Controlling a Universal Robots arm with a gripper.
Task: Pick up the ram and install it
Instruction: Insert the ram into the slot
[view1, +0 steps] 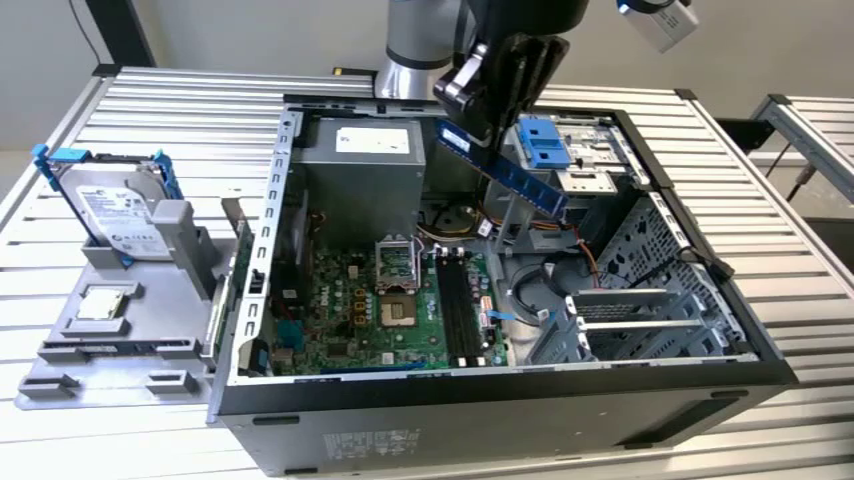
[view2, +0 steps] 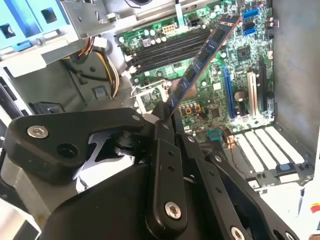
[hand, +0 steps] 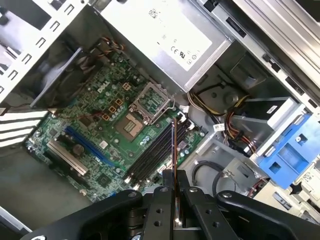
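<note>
The ram (view1: 514, 172) is a long blue-faced stick held slanting in the air above the open computer case (view1: 254, 300). My gripper (view1: 470, 120) is shut on its upper end. In the second wrist view the ram (view2: 200, 62) juts out from between my black fingers (view2: 162, 131), over the green motherboard (view2: 210, 90). Seen edge-on in the first wrist view, the ram (hand: 174, 150) hangs above the black memory slots (hand: 157, 150). In the exterior view those slots (view1: 461, 305) lie well below the stick.
The grey power supply (view1: 360, 150) sits at the back of the case and a blue drive bracket (view1: 547, 140) beside the ram. A silver hard drive (view1: 114, 215) with blue rails stands on a grey holder at the exterior view's left. Cables (hand: 220, 100) lie near the slots.
</note>
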